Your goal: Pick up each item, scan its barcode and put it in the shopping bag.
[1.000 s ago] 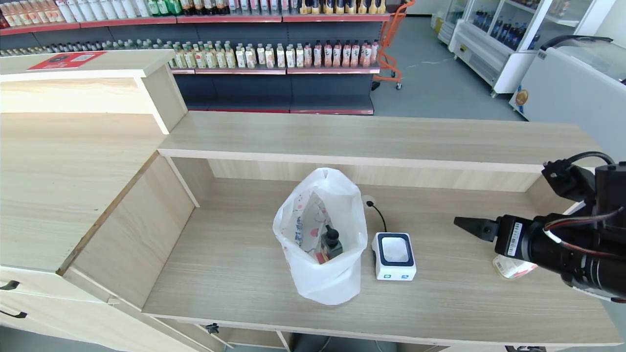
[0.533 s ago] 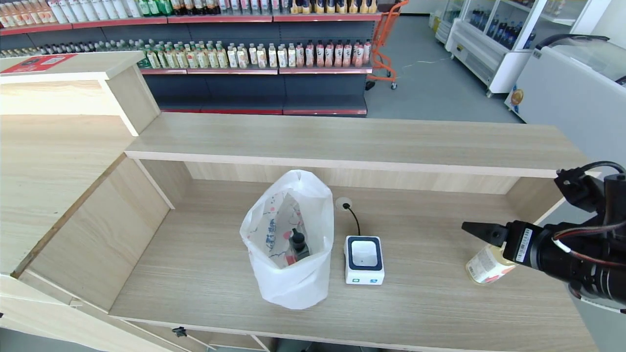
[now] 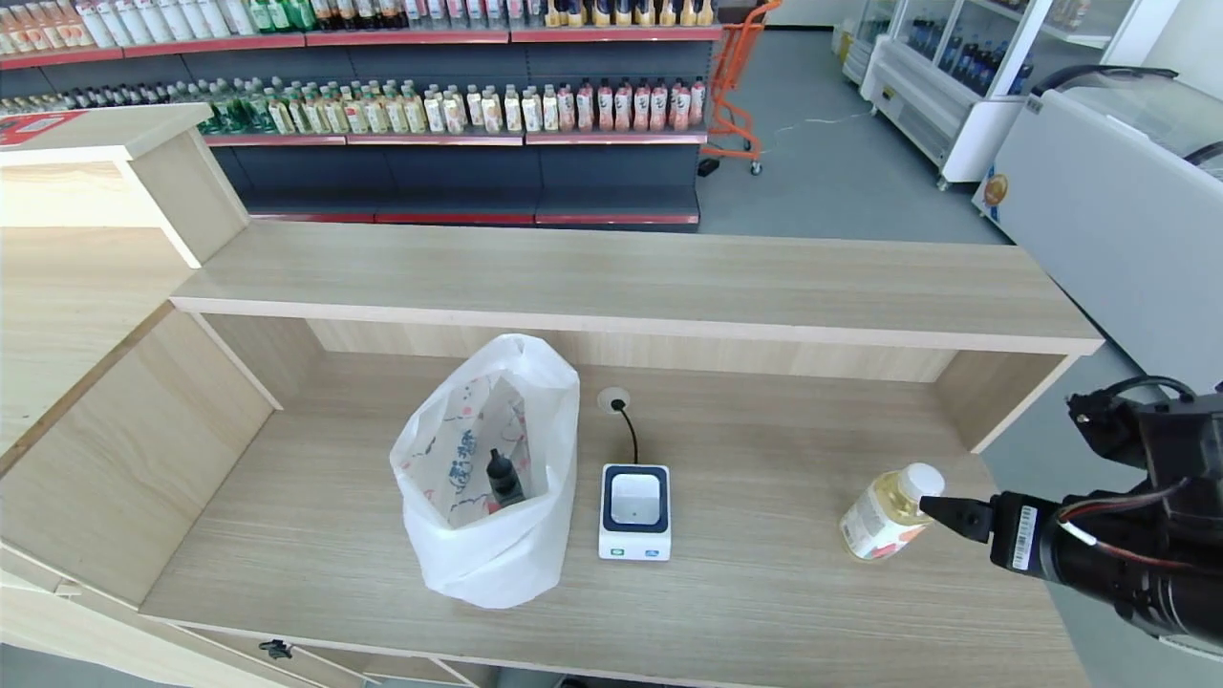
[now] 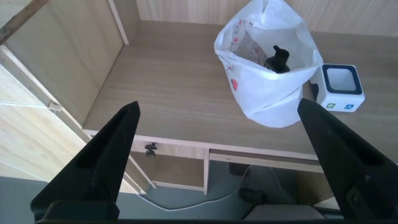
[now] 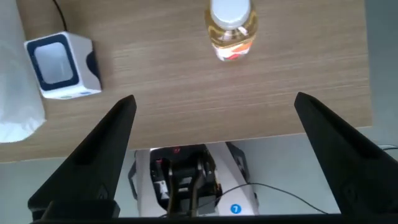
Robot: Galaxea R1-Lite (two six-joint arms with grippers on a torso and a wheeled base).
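Standing by this checkout, I'd judge the job partly done. The shopping bag (image 3: 482,545) sits open on the desk (image 3: 764,602), left of centre in the head view. At least 1 item is already inside it: a dark bottle (image 3: 504,483) with a black cap, upright against the bag's printed side. Whether anything else lies under it, I cannot tell. Just beside the bag, toward the middle of the frame, is the small white scanner (image 3: 635,511). Its window faces up, and its cable (image 3: 629,430) runs to a hole at the back of the desk.

The item I can see waiting is a clear bottle (image 3: 884,516) of yellowish liquid with a white cap. It stands on the desk at the right of the frame, well apart from the scanner, and it has not been picked up.

The right gripper (image 5: 214,98) hangs at the lower right of the head view, level with that bottle's cap. Its jaws are spread wide and hold nothing; from the wrist camera the bottle lies ahead of them, apart from both. The left gripper (image 4: 219,104) looks down on the bag from off the desk's near edge, jaws likewise spread wide and empty.

By my reckoning all 3 steps remain for this bottle: grasp it, pass its barcode over the scanner, and drop it into the bag.
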